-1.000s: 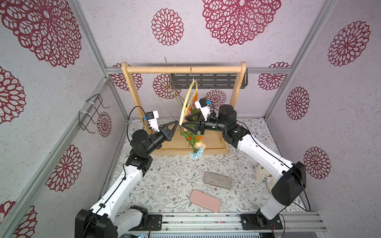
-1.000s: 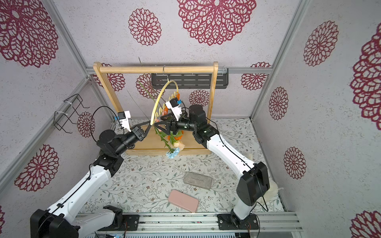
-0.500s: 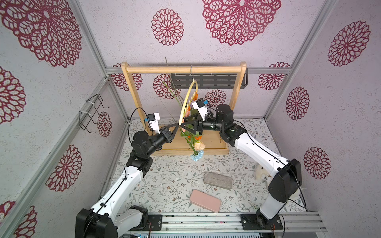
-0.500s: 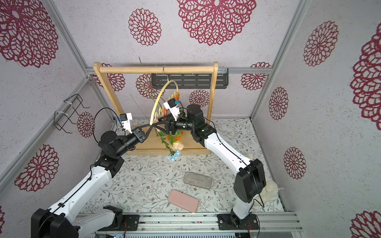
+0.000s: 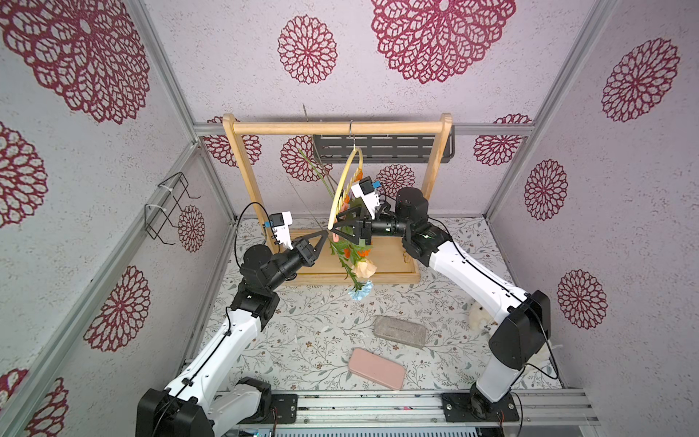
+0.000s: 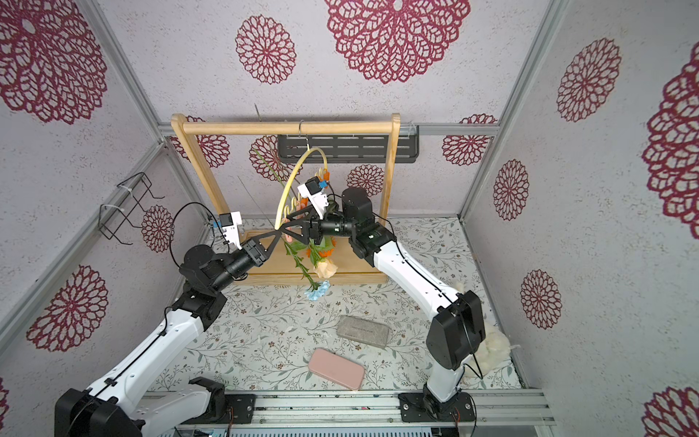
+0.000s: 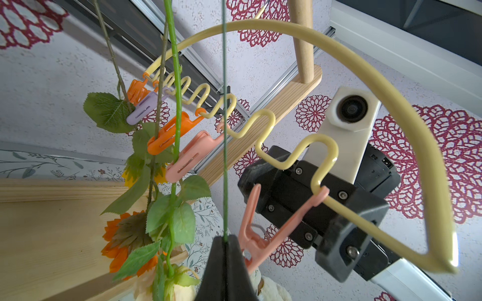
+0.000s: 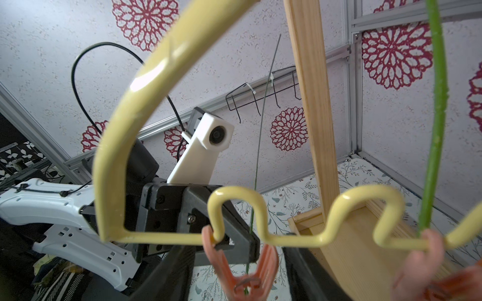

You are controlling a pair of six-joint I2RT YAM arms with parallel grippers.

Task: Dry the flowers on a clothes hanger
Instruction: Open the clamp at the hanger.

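Left fingers (image 7: 224,268) are pinching the thin green flower stem (image 7: 224,130) beside the salmon-pink plastic clip (image 7: 273,234) on the pale yellow arched hanger (image 7: 365,78), while right fingers (image 8: 172,281), just narrowed yet apart, are straddling that clip, so clipping looks close.

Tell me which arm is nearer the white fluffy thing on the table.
Right. The right arm's elbow is just beside the white fluffy thing; the left arm stands far off on the other side.

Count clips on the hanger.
5, along the wavy bar of the hanger: orange clip, lilac clip, second orange clip, pink clip bunched toward one end; salmon clip alone near the other. Others may be hidden.
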